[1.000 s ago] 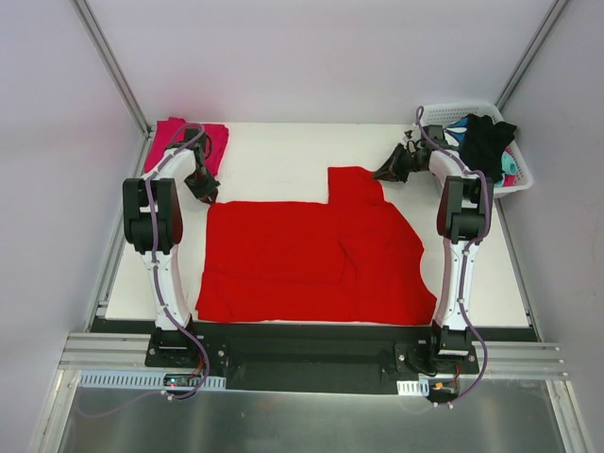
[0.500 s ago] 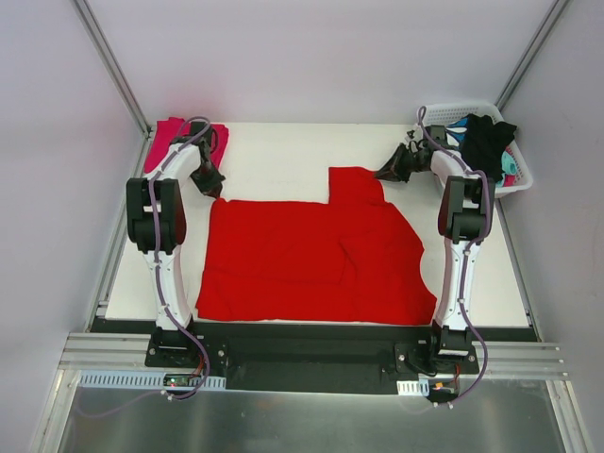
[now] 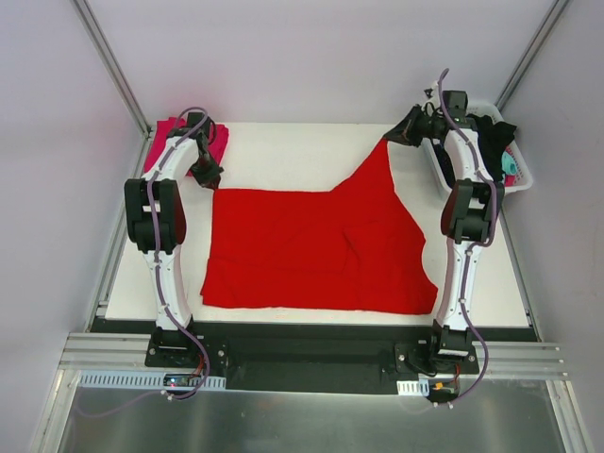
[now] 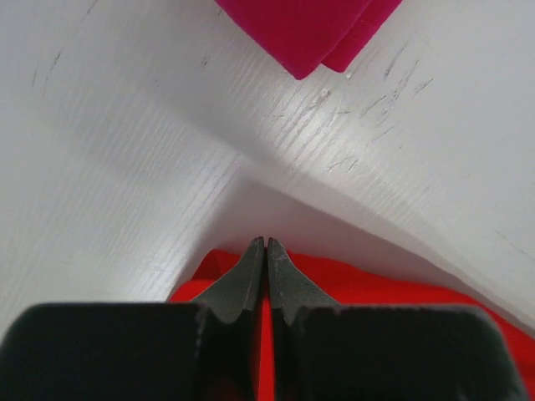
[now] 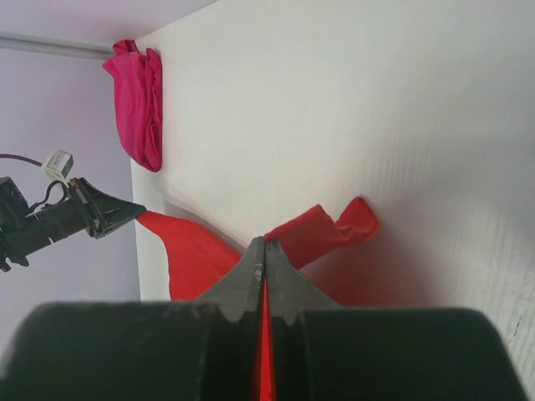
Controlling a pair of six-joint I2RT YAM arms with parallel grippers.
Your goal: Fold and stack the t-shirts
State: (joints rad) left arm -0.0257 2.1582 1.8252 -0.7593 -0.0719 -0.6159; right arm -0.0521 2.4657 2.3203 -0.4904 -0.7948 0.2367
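Observation:
A large red t-shirt lies spread over the middle of the white table. Its far left corner is pinched in my left gripper, which is shut on the cloth. My right gripper is shut on the red shirt's far right part and holds it up, so the cloth rises to a peak. A folded magenta-pink t-shirt lies at the table's far left corner, also seen as pink cloth ahead of the left fingers and as a pink bundle in the right wrist view.
A white basket at the far right holds a black garment and a teal-and-white patterned one. Metal frame posts run up at both far corners. In the right wrist view the left gripper shows holding its red corner.
My right gripper has moved up and away, lifting the red shirt's far right part into a peak. My left gripper has closed on the far left corner and pulled it slightly back.

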